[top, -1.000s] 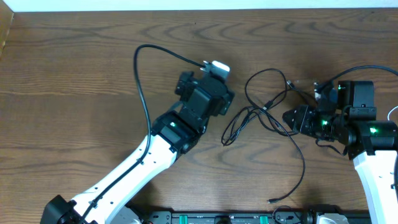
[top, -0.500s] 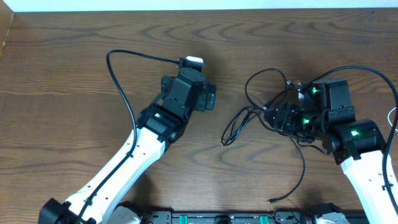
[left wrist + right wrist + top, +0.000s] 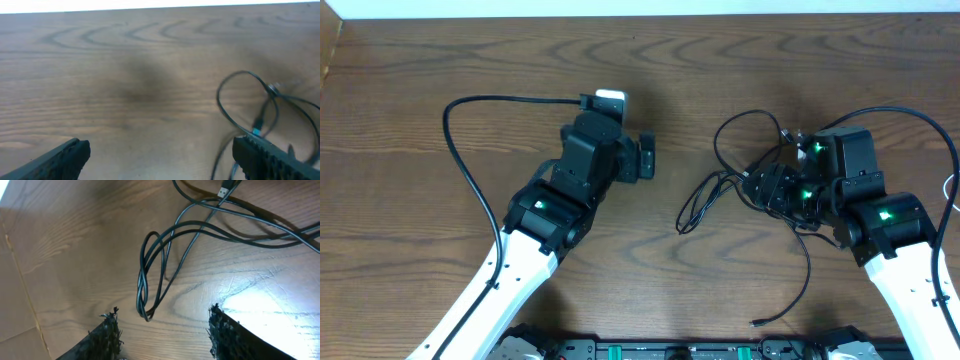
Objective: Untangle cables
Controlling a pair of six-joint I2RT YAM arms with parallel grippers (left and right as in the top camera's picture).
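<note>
While positioned near the cables (image 3: 725, 180), the left gripper (image 3: 160, 147) is being held open and the right gripper is half open, both empty.

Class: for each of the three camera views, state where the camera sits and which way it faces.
Overhead: fixed above the table, looking straight down; the left arm, right arm and black cables show.
Left wrist: on the left arm, looking low across the wood toward the cables; the left gripper shows open fingers at the bottom corners.
Right wrist: on the right arm, looking down at the cables' twisted loop; the right gripper is half open, empty.
Shared: all three views show the cables.
</note>
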